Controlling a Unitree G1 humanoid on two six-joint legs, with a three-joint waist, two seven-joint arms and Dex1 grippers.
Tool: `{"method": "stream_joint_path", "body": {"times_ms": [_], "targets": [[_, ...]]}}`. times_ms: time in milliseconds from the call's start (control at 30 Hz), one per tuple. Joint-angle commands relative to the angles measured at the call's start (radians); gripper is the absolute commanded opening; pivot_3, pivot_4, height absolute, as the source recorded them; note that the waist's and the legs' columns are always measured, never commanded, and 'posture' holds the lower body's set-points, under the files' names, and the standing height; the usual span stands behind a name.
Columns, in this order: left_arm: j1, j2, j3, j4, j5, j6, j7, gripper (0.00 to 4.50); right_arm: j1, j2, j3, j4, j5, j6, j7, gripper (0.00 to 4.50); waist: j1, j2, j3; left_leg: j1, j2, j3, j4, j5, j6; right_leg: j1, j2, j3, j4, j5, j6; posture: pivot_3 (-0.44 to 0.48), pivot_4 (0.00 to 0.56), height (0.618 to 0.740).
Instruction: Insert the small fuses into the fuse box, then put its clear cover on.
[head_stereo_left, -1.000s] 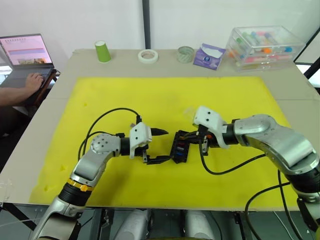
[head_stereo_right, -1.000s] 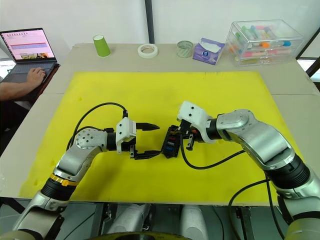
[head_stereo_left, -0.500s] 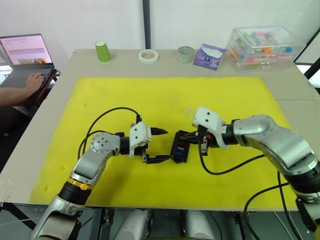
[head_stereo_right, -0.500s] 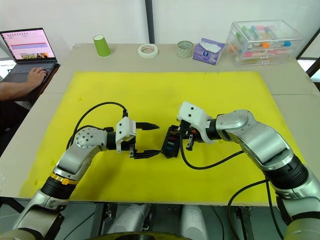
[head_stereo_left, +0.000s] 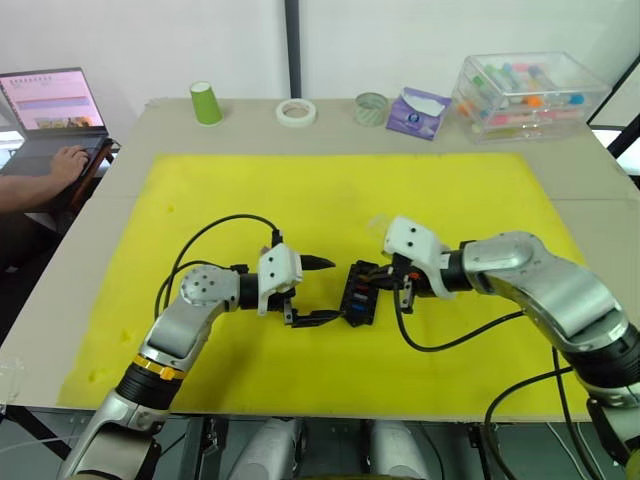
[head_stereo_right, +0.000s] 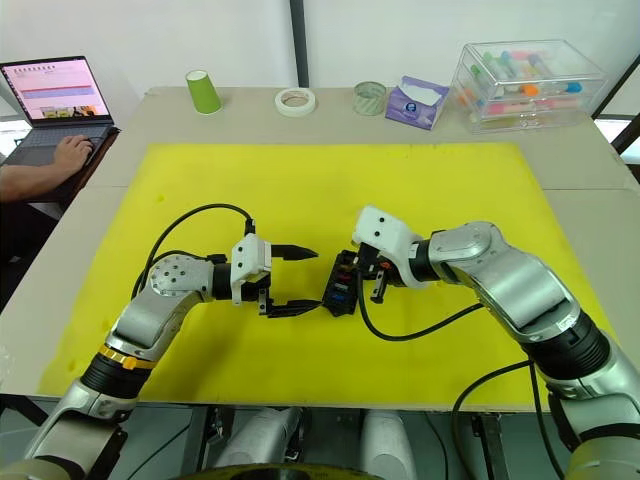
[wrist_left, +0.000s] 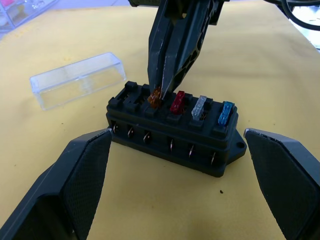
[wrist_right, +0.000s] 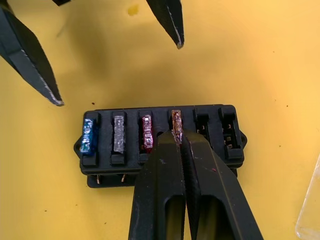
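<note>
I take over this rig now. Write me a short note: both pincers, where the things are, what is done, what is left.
Right pincer: shut on the amber fuse, at the fourth slot of the fuse box.
Left pincer: open, empty, beside the box.
Done: blue, grey, red fuses seated.
Left: seat amber, fill two empty slots, fit the clear cover lying on the yellow mat.

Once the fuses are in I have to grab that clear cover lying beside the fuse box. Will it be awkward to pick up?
Probably a bit. The clear cover looks like thin, smooth, hollow plastic, so it is likely light and may skid on the yellow mat when nudged. Its walls may flex under a hard squeeze. It lies flat and boxy beside the fuse box, so rolling seems unlikely.
</note>
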Motion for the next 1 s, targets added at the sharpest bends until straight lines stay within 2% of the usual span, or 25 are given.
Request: {"method": "stream_joint_path", "body": {"times_ms": [33, 300, 400, 567, 1000], "targets": [[-0.007, 0.007, 0.016, -0.019, -0.004, -0.014, -0.002, 4.43, -0.004, 0.011, -0.001, -0.007, -0.013, -0.003, -0.002, 0.0, 0.0, 0.0, 0.0, 0.0, 0.0, 0.0, 0.0, 0.0, 0.0, 0.0, 0.0, 0.0, 0.0, 0.0, 0.0, 0.0, 0.15, 0.74], [-0.008, 0.007, 0.016, -0.024, -0.004, -0.011, 0.001, 4.43, 0.0, 0.003, 0.007, -0.007, -0.033, -0.015, 0.012, 0.0, 0.0, 0.0, 0.0, 0.0, 0.0, 0.0, 0.0, 0.0, 0.0, 0.0, 0.0, 0.0, 0.0, 0.0, 0.0, 0.0, 0.15, 0.74], [-0.008, 0.009, 0.015, -0.025, -0.005, -0.008, 0.0, 4.5, 0.001, -0.002, 0.003, -0.009, -0.038, -0.027, 0.022, 0.77, 0.0, 0.0, 0.0, 0.0, 0.0, 0.0, 0.0, 0.0, 0.0, 0.0, 0.0, 0.0, 0.0, 0.0, 0.0, 0.0, 0.15, 0.74], [-0.009, 0.009, 0.014, -0.025, -0.007, -0.006, -0.002, 4.5, 0.0, 0.0, -0.012, -0.005, -0.043, -0.033, 0.029, 2.4, 0.0, 0.0, 0.0, 0.0, 0.0, 0.0, 0.0, 0.0, 0.0, 0.0, 0.0, 0.0, 0.0, 0.0, 0.0, 0.0, 0.15, 0.74], [-0.02, 0.012, 0.007, -0.009, 0.004, -0.031, -0.018, 4.5, -0.005, -0.013, -0.072, -0.003, -0.03, -0.067, 0.068, 2.4, 0.0, 0.0, 0.0, 0.0, 0.0, 0.0, 0.0, 0.0, 0.0, 0.0, 0.0, 0.0, 0.0, 0.0, 0.0, 0.0, 0.15, 0.74]]}}
